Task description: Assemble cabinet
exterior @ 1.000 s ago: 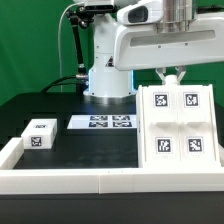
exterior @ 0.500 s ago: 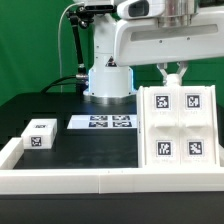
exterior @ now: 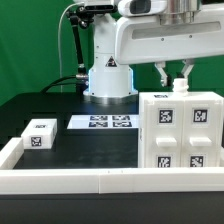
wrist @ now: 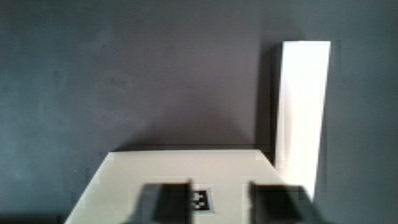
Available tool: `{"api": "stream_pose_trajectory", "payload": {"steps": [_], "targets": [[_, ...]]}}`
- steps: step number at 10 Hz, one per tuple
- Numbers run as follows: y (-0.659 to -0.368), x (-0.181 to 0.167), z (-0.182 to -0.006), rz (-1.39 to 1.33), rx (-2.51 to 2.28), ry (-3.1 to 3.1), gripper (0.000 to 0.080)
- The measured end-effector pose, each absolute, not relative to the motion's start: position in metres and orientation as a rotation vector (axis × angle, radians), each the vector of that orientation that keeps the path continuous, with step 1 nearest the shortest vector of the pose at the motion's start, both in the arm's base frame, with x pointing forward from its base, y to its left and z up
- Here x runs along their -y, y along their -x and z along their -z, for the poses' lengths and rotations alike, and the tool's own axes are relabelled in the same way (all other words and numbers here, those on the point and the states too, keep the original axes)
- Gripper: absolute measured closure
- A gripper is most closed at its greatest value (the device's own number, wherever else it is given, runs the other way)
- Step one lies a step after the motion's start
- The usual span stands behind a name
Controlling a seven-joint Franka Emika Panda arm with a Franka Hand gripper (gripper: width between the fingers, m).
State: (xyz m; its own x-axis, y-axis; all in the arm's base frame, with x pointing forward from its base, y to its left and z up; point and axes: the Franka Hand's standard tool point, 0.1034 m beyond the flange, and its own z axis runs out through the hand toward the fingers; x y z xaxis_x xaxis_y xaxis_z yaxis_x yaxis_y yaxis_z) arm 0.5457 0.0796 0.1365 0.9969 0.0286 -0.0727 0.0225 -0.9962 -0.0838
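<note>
As end effector point(exterior: 173, 85) hangs spread, cabinet point(exterior: 180, 138) edge untouched.

green backdrop point(exterior: 30, 40), black tabletop point(exterior: 62, 104)

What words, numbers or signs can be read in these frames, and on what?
No words, numbers or brands are readable.
On the cabinet: black-and-white square tags, patterns only.
On the block: the same kind of tag.
On the marker board: tags, no letters.
Wrist view: too blurred to read.

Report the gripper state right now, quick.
Gripper: open, holding nothing, poised above the top of the cabinet.
</note>
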Motion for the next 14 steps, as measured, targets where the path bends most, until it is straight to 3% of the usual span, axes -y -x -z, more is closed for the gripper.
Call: {"api": "stream_pose_trajectory", "payload": {"steps": [2, 3, 4, 5, 6, 10, 14], "targets": [[-0.546, -0.080, -0.136, -0.113, 0.039, 3.056, 0.0370], [-0.546, -0.080, -0.136, -0.113, 0.039, 3.056, 0.0370], [-0.546, -0.080, -0.136, -0.113, 0.039, 3.056, 0.0196], [-0.546, -0.080, -0.136, -0.113, 0.039, 3.056, 0.0196], [-0.546, -0.080, -0.136, -0.113, 0.039, 3.056, 0.0042], [-0.538, -0.065, -0.132, -0.091, 0.099, 3.059, 0.0002], [-0.484, 0.030, -0.107, -0.057, 0.132, 3.091, 0.0003]]}}
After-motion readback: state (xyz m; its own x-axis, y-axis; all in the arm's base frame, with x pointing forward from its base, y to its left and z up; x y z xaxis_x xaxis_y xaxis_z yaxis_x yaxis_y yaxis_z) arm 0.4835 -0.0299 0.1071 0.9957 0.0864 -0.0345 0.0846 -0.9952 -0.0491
